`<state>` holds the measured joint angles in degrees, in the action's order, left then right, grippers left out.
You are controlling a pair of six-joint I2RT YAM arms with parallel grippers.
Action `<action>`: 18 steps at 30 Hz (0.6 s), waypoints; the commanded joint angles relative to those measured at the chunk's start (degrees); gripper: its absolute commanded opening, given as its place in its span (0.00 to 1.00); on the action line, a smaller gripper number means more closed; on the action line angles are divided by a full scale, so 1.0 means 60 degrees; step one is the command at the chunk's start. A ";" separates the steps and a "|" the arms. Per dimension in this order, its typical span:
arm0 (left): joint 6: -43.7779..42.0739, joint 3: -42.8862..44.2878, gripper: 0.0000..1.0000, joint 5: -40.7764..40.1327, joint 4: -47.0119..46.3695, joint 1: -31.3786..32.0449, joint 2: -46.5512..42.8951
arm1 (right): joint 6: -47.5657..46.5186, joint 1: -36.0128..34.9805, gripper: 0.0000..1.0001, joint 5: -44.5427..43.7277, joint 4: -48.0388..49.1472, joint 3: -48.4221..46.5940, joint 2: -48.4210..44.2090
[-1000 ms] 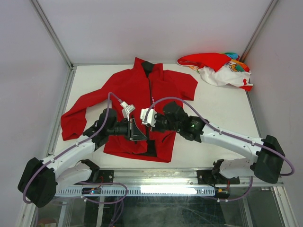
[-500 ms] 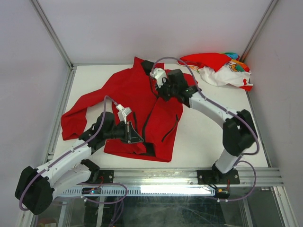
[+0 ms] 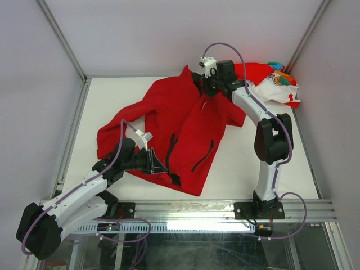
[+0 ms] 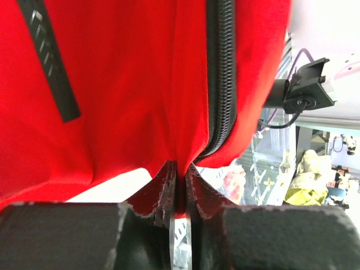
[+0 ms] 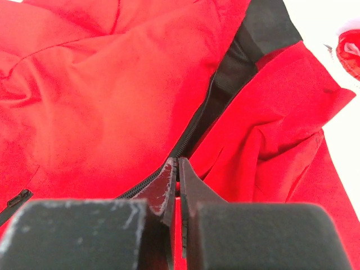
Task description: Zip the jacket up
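Observation:
The red jacket lies askew across the table, its collar pulled toward the far right. My left gripper is shut on the jacket's bottom hem beside the black front zipper; in the left wrist view the gripper pinches red cloth. My right gripper is near the collar. In the right wrist view it is shut right on the zipper line, and what sits between the pads is hidden. Below it the zipper is closed. Above it the black collar lining gapes.
A smaller red-and-white printed garment lies at the far right corner, just behind my right arm. A dark pocket zip shows on the jacket's right front. Metal frame rails edge the table on both sides and the front.
My right gripper has run from the jacket's middle up to the collar at the far right. The jacket has been dragged right and away. My left gripper kept hold of the hem.

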<state>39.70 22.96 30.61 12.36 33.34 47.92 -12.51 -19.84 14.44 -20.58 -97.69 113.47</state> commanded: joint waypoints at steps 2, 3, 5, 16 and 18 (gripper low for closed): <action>0.0041 0.0569 0.38 -0.0914 0.0717 0.0113 0.0041 | -0.0141 -0.0227 0.00 0.0768 0.1461 0.0973 -0.1894; -0.0116 0.0892 0.46 -0.1158 0.0801 0.0092 0.0083 | -0.0130 -0.0314 0.00 0.0860 0.1541 0.1424 -0.2193; -0.0486 0.1660 0.59 -0.1482 0.0873 0.0025 0.0281 | -0.0109 -0.0508 0.00 0.1069 0.1698 0.2039 -0.2814; -0.1882 0.5285 0.77 -0.1719 -0.0991 0.0022 0.3856 | -0.0456 -0.1643 0.00 0.0961 0.1412 0.3575 -0.5036; -0.1883 0.5579 0.76 -0.1602 -0.1467 0.0023 0.4603 | -0.0463 -0.1795 0.00 0.0897 0.1356 0.3645 -0.5138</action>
<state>31.24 52.75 19.68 10.74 33.34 68.88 -14.66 -29.28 18.90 -14.94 -76.12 85.89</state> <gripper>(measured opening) 0.766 0.007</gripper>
